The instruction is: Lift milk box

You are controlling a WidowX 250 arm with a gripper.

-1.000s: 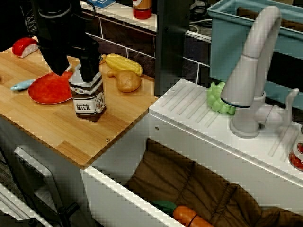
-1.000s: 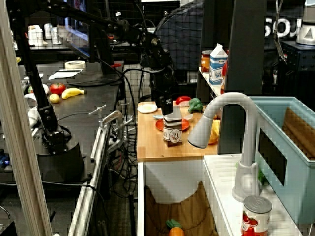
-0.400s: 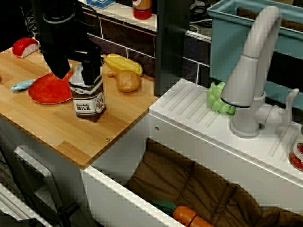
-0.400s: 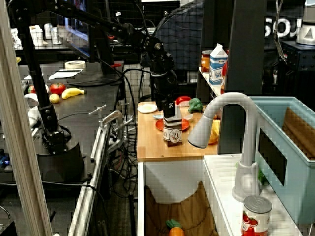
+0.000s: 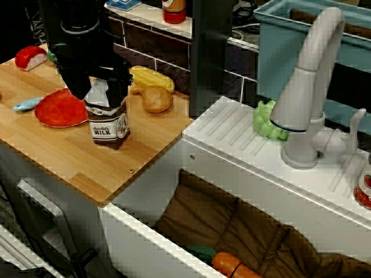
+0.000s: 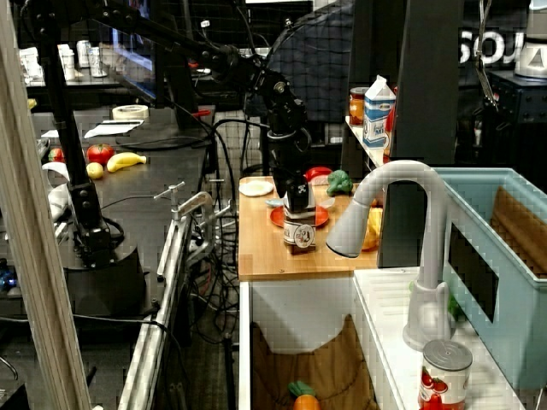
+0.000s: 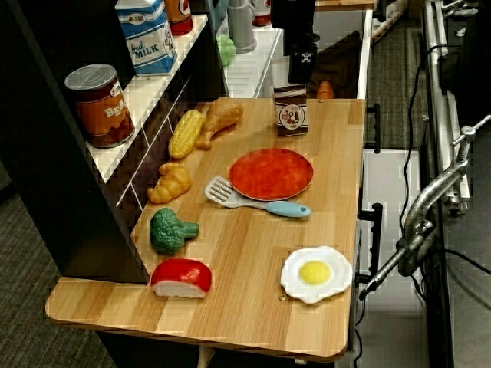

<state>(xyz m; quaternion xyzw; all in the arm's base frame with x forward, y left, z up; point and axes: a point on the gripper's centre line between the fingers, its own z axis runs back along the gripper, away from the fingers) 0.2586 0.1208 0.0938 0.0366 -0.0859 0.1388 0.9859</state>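
Note:
The milk box is a dark brown carton with a white-grey peaked top and a "chocolate MILK" label. It stands upright on the wooden counter, next to the red plate. My black gripper is directly over it and open, with one finger on each side of the peaked top. The carton's base rests on the counter. The box and gripper also show in the side view. From the far end the box stands just below the gripper.
A corn cob and a chicken drumstick lie behind the box. A blue spatula, croissant, broccoli, fried egg and sushi lie further along the counter. The sink and faucet are to the right.
My gripper has shifted slightly right and lower, so its fingers now straddle the carton's top. The milk box has not moved.

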